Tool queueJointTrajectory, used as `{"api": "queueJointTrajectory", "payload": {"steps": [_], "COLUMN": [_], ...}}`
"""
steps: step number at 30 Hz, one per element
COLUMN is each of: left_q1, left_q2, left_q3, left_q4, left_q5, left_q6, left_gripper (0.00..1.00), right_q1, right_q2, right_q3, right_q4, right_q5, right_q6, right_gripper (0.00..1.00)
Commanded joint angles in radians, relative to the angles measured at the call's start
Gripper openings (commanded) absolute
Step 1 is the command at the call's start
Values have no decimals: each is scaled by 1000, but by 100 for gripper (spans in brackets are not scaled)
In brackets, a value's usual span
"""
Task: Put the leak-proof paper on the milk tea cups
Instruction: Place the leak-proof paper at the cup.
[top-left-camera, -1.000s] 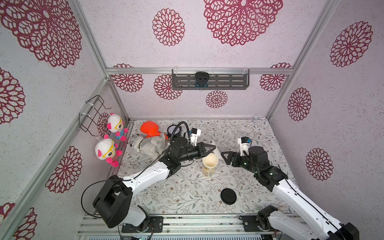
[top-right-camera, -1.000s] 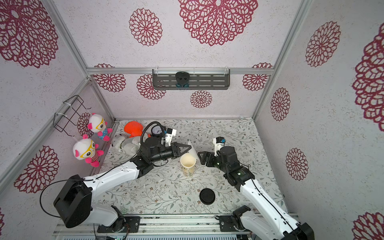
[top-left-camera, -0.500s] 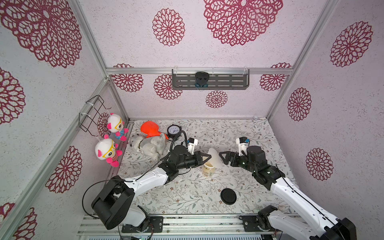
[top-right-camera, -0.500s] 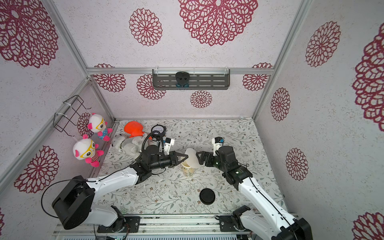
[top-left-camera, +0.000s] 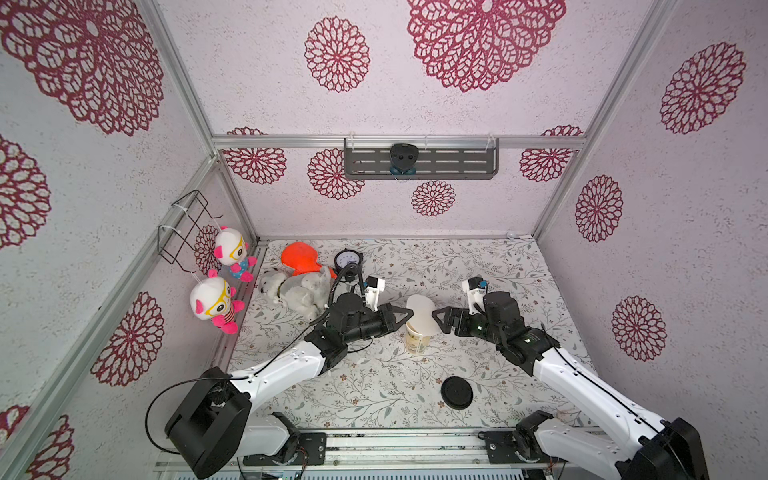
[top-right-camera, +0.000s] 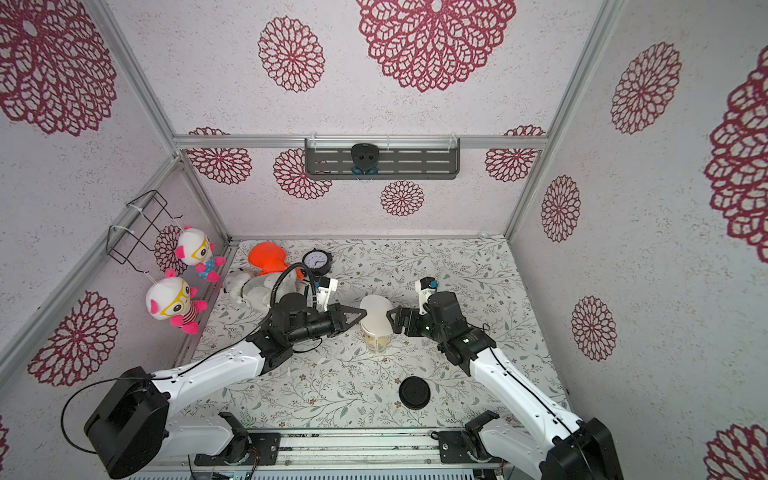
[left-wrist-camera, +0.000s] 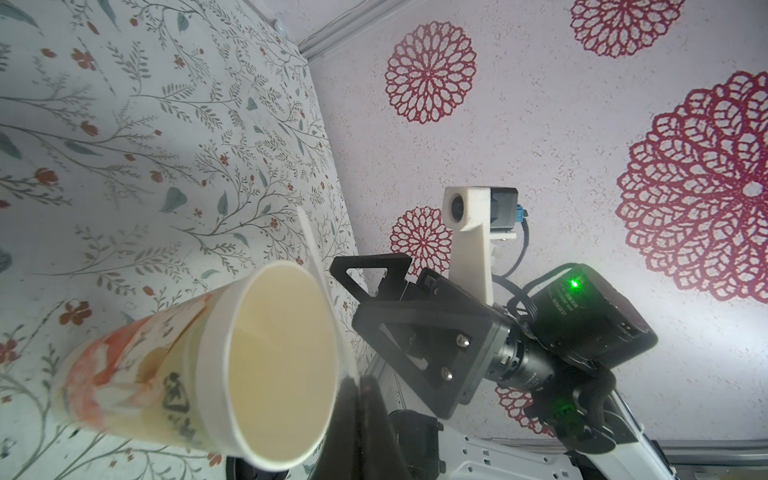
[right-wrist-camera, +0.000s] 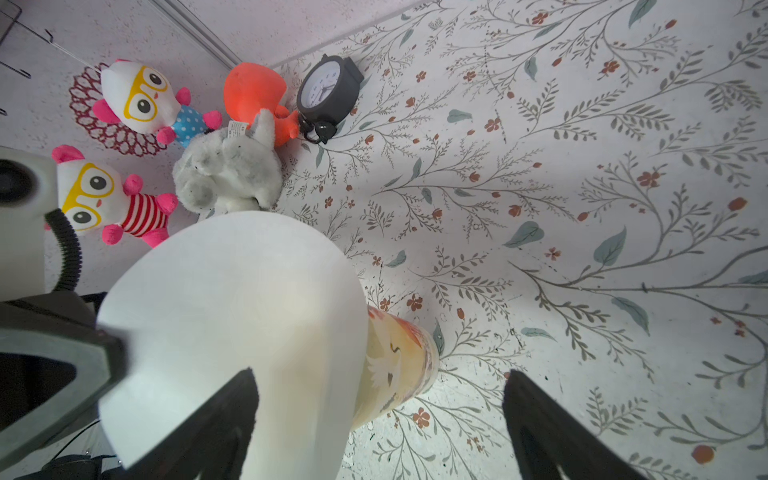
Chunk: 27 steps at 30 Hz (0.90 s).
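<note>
The space is enclosed by pale walls (top-left-camera: 374, 216) printed with dark red lace-like flowers and framed by silver metal bars (top-left-camera: 399, 142). A grey slotted shelf (top-left-camera: 457, 164) is hung from the back bar, and a black wire rack (top-left-camera: 183, 232) is fixed to the side wall. The floor (top-left-camera: 374, 390) is covered with a white sheet printed with leafy twigs and small red blossoms. Soft, even light is cast throughout.
</note>
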Motion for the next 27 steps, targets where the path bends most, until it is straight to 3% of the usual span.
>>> {"api": "queueJointTrajectory", "payload": {"steps": [1,27], "left_q1": [7,40], "left_q2": [-20,-17], "left_q3": [0,-50], "left_q4": [-21,-17], "left_q5": [-8,-1], "left_q6": [18,17], "left_gripper": [0,3], "right_q1": [11,25], "right_q2": [11,73], "right_q3": [56,93], "right_q4": [-42,-49], "right_q5": [12,0], "right_q6": [-56,-72], "right_gripper": [94,91]}}
